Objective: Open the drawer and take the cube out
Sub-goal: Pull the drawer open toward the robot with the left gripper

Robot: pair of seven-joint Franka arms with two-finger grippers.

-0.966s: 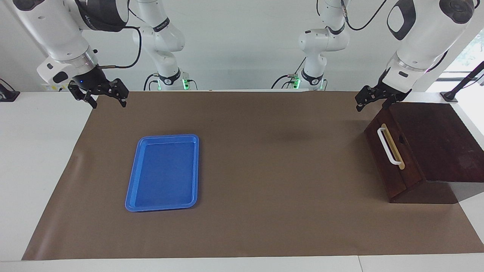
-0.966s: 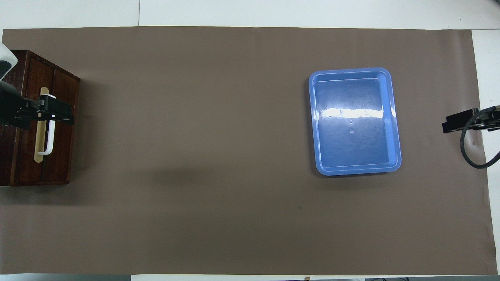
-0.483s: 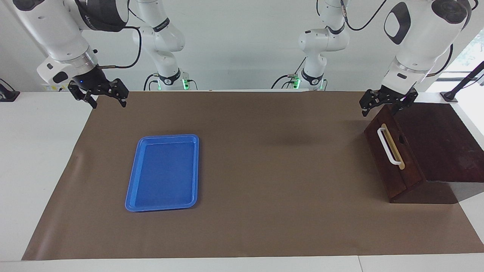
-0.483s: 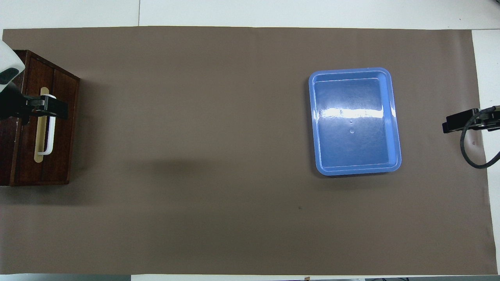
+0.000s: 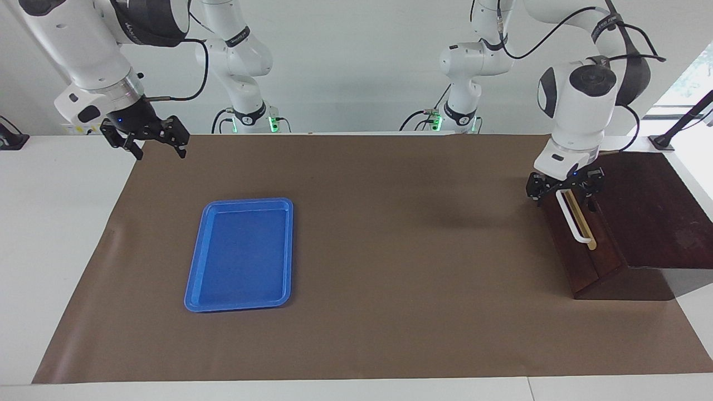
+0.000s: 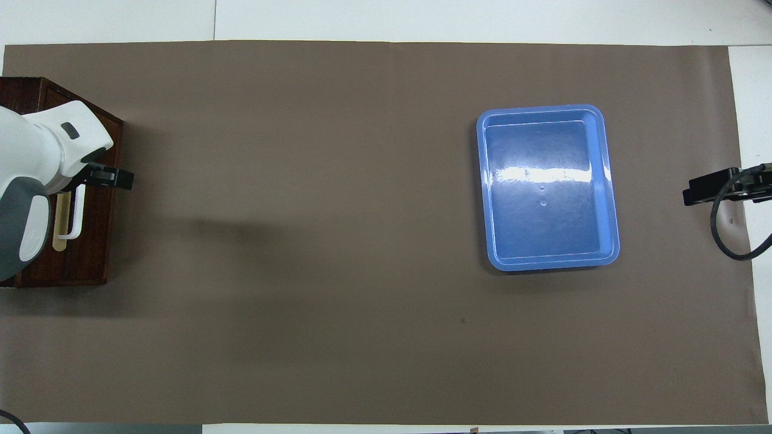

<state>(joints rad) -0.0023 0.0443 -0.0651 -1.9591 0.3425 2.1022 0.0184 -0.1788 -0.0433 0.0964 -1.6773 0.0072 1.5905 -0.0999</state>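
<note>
close squarely on the white handle (image 5: 572,216) of the drawer (image 5: 579,245) before pulling — straight out along the slide, no twist. left gripper (image 5: 563,186) coming down above the handle's end nearer the robots, fingers (image 5: 536,189) spread, not yet around the bar. drawer shut, at the left arm's end of the table; cube unseen. right gripper (image 5: 150,135) waiting, released, over the mat's corner.

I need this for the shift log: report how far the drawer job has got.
Done: nothing. The drawer is shut. In hand: the left gripper is coming down to the handle, fingers open above its upper end; the right gripper waits. Left: pulling it open and lifting the cube, unseen.
</note>
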